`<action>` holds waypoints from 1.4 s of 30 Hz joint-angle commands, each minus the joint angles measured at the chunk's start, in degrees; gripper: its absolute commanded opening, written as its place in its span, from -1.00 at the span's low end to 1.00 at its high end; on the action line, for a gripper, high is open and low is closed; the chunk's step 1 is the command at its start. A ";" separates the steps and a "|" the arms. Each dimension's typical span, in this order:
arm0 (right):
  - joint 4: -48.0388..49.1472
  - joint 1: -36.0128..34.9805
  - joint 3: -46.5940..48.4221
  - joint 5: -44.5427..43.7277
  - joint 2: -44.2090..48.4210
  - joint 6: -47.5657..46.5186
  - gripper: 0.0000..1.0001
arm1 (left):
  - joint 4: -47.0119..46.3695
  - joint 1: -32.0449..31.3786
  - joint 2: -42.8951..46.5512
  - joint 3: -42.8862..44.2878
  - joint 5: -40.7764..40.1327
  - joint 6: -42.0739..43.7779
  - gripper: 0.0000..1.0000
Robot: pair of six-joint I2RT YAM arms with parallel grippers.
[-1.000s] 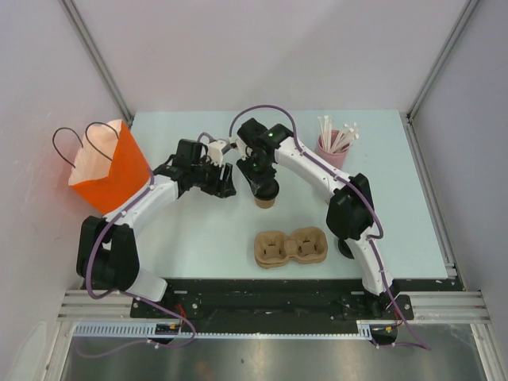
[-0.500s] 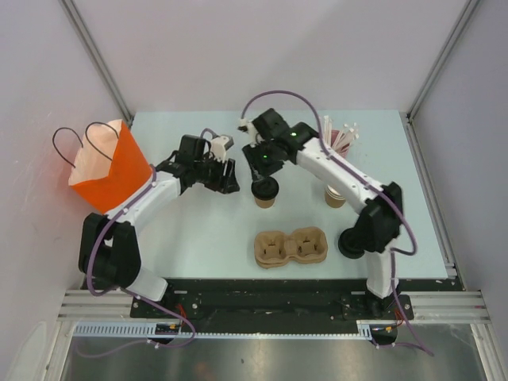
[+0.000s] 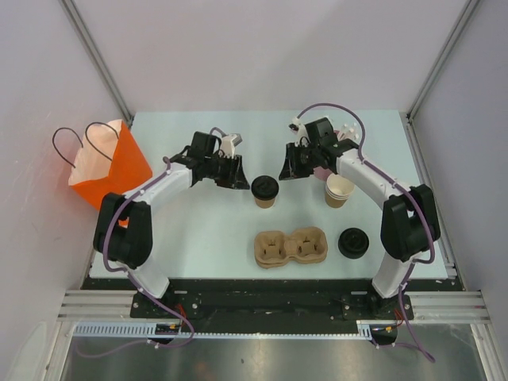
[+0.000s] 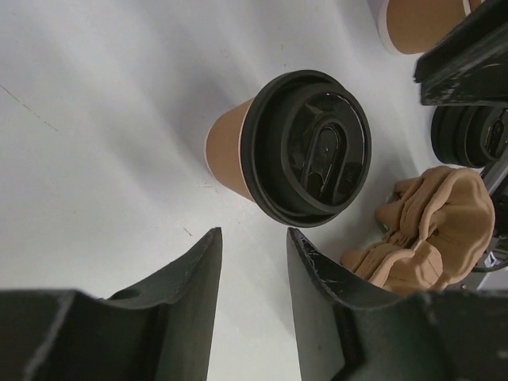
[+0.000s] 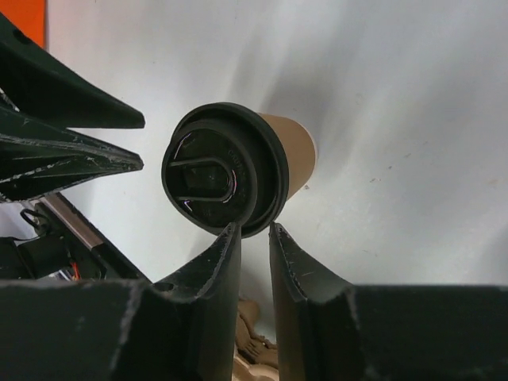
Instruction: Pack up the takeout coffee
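Overhead, the right arm (image 3: 359, 168) covers most of the pink straw holder (image 3: 322, 169); only a pink sliver shows. From the left wrist, the takeout coffee (image 4: 305, 155) hides all but one side of its paper wall under its lid. The stack of lidless cups (image 4: 419, 22) is cut by the top edge. The loose black lid (image 4: 464, 139) sits half hidden behind a dark arm part at the right, and the cup carrier (image 4: 432, 226) lies at the lower right. From the right wrist, the orange bag (image 5: 22, 16) is just a corner at upper left.
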State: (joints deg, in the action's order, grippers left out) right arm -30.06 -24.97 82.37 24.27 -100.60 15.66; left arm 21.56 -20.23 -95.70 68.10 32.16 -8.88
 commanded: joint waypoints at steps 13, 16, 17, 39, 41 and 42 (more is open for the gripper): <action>3.52 0.71 0.51 4.99 -5.57 -0.10 -0.62 | -2.49 -1.30 -3.79 3.18 3.17 -3.07 -0.26; 3.61 0.63 0.51 5.78 -6.63 -0.02 -0.63 | -2.66 -1.30 -4.32 3.18 2.82 -3.07 -0.28; 3.61 0.54 0.51 5.87 -6.98 -0.02 -0.63 | -2.75 -1.22 -4.41 3.27 2.82 -2.89 -0.28; 7.74 1.50 -10.02 6.14 -11.38 0.51 -1.00 | -3.28 -1.48 -11.00 -0.86 1.86 -4.04 -0.99; 8.44 1.50 -11.26 5.96 -11.38 0.60 -1.00 | -3.19 -1.31 -12.05 -1.73 1.68 -4.56 -0.99; 8.70 1.42 -12.31 5.96 -11.38 0.69 -1.00 | -3.19 -1.04 -12.49 -2.00 1.50 -4.74 -0.99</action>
State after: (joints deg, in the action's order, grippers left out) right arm -17.91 -22.20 76.05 35.46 -107.98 18.26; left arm 17.93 -20.38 -103.68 68.82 36.29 -13.10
